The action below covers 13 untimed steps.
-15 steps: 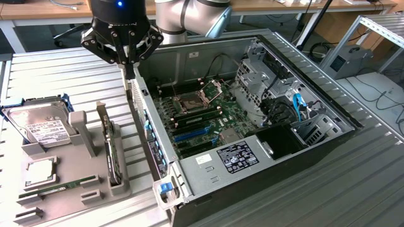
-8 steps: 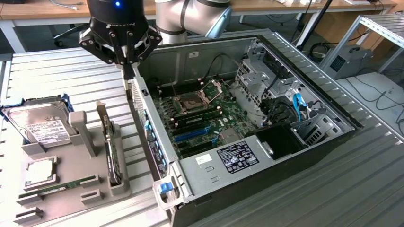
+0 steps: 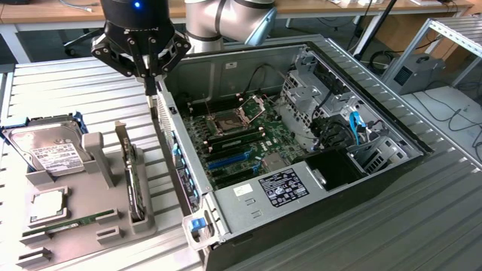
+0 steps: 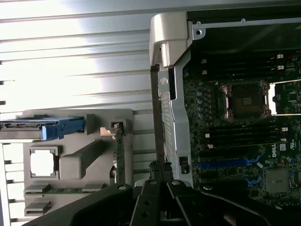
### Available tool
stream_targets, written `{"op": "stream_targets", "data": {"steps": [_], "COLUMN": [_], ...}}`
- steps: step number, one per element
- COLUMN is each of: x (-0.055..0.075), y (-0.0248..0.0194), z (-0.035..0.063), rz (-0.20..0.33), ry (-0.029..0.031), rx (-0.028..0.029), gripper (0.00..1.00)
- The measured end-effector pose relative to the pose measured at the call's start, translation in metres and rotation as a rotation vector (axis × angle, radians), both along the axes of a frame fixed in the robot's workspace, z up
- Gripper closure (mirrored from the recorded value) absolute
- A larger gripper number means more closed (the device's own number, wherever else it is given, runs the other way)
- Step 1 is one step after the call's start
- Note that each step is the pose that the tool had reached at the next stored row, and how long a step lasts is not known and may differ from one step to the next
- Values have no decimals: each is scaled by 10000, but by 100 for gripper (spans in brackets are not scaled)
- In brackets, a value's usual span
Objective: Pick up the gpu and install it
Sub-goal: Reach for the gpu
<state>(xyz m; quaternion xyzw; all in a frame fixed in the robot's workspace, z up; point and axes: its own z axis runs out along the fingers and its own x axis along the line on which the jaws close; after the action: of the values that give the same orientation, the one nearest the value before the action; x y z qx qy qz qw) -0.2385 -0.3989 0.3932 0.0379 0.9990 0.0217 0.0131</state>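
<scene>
The gpu (image 3: 134,179) stands on edge in a slot of the grey holder (image 3: 94,189) at the exterior view's left, its silver end bracket pointing up. In the wrist view the gpu (image 4: 120,155) shows edge-on as a thin green strip. My gripper (image 3: 153,78) hangs above the far end of the left wall of the open computer case (image 3: 226,212), well above and beyond the gpu. Its fingers are shut with nothing between them. The gripper (image 4: 160,165) points down at the case's rim, beside the holder.
The holder also carries a hard drive (image 3: 47,149) in a blue caddy, a CPU (image 3: 49,206) and a RAM stick (image 3: 71,224). The case lies open with its motherboard (image 3: 241,132) and blue slots (image 3: 229,160) exposed. A ribbed metal table (image 3: 391,226) surrounds everything.
</scene>
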Motion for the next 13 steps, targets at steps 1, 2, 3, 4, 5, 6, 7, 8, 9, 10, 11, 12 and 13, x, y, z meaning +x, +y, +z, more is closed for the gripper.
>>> {"op": "stream_targets", "data": {"steps": [1, 2, 3, 4, 5, 6, 7, 8, 9, 10, 11, 12, 13], "x": [-4, -6, -9, -11, -14, -17, -20, -22, -26, -30, -35, -40, -45], "y": [0, 0, 0, 0, 0, 0, 0, 0, 0, 0, 0, 0, 0], "z": [0, 0, 0, 0, 0, 0, 0, 0, 0, 0, 0, 0, 0], "rz": [0, 0, 0, 0, 0, 0, 0, 0, 0, 0, -1, -1, -1], "ry": [0, 0, 0, 0, 0, 0, 0, 0, 0, 0, 0, 0, 0], "rx": [0, 0, 0, 0, 0, 0, 0, 0, 0, -1, 0, 0, 0], "gripper": [89, 89, 89, 89, 89, 89, 89, 89, 89, 89, 89, 89, 89]}}
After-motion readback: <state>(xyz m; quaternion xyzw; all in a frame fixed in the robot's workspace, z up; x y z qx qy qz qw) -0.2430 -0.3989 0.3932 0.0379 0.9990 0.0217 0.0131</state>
